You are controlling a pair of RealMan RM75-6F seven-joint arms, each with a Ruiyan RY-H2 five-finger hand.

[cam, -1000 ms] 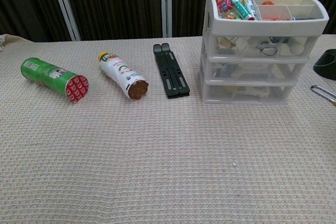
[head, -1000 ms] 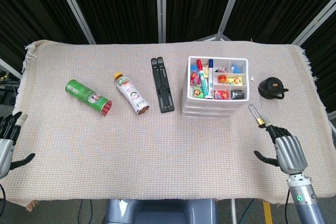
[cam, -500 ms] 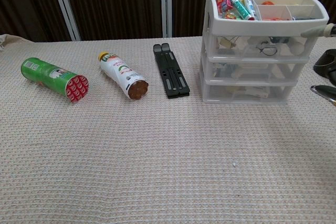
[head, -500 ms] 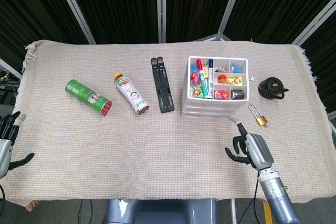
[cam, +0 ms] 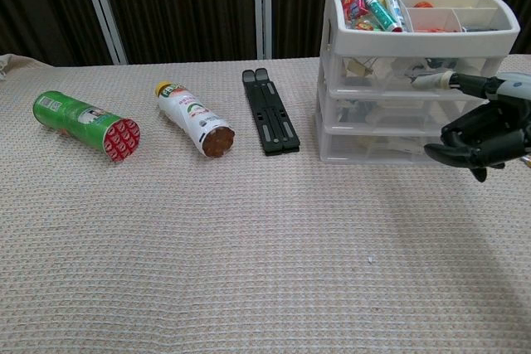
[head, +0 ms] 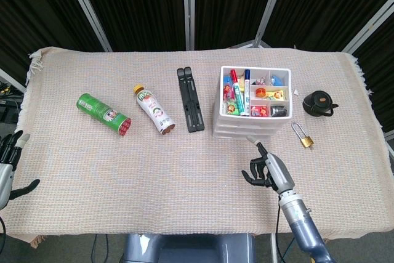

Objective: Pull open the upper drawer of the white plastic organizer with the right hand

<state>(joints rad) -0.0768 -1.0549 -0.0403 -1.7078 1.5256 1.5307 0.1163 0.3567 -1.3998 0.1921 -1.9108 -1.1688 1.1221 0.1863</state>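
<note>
1. Surface: beige woven cloth (head: pixel 184 170) before dark curtains; white plastic organizer (head: pixel 253 110) right of centre, upper drawer (cam: pixel 415 72) shut.
2. Chest view alone shows drawer fronts; head view alone shows padlock (head: pixel 304 137) and left hand (head: pixel 7 167), empty, fingers apart.
3. Right hand (head: pixel 268 170) has moved leftward to the organizer's front, holding nothing, one finger extended, the others curled.
4. Finger-to-drawer contact: indeterminate.

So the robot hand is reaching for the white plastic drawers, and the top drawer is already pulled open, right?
Not quite. The right robot hand is reaching for the white plastic drawer organizer, but the upper drawer sits closed, flush with the others, as the chest view shows.
</note>
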